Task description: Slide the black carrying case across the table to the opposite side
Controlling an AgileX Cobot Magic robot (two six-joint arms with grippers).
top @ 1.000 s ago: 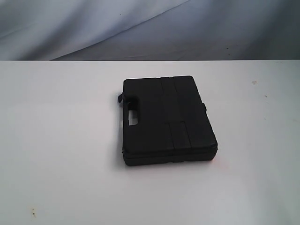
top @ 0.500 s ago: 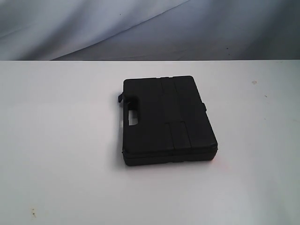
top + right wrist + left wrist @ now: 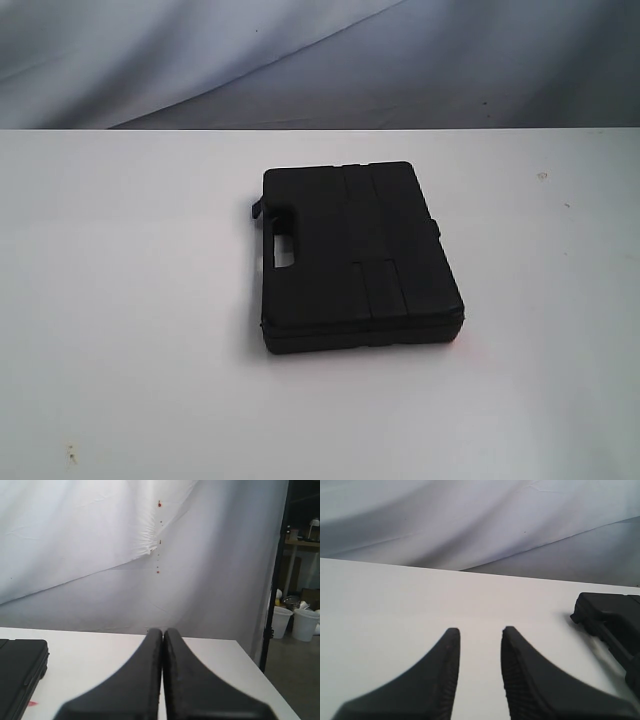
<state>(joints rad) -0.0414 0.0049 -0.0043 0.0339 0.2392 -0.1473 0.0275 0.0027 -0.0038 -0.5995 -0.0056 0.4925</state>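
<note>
The black carrying case [image 3: 355,255] lies flat near the middle of the white table [image 3: 130,330], its handle cut-out facing left. Neither arm shows in the exterior view. In the left wrist view my left gripper [image 3: 480,630] stands open over bare tabletop with nothing between its fingers, and a corner of the case [image 3: 612,622] lies off to one side, apart from it. In the right wrist view my right gripper [image 3: 163,630] is shut on nothing above the table, with the case's edge [image 3: 20,672] well clear of it.
A white cloth backdrop [image 3: 300,60] hangs behind the table's far edge. A small red mark [image 3: 31,703] lies on the tabletop beside the case. Beyond the table's end stand a dark post [image 3: 277,575] and white buckets [image 3: 306,624] on the floor.
</note>
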